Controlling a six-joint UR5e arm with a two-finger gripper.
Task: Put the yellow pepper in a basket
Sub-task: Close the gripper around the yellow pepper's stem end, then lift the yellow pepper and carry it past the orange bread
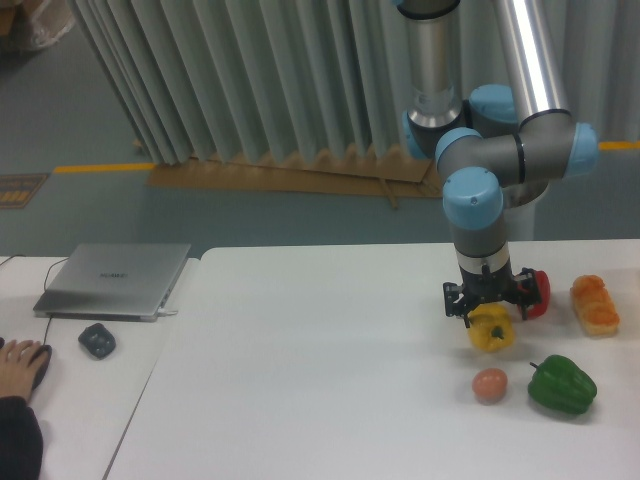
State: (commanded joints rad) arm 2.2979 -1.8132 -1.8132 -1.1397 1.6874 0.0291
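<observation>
Tabletop: gripper around yellow pepper

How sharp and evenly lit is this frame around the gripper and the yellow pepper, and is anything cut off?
Fixed camera: flat, even light with only faint shadows; the image is slightly soft, so the black two-finger gripper over the glossy yellow bell pepper lacks fine detail and its jaw state is unclear; a hand on the dark mouse is cut off at the left edge.
</observation>
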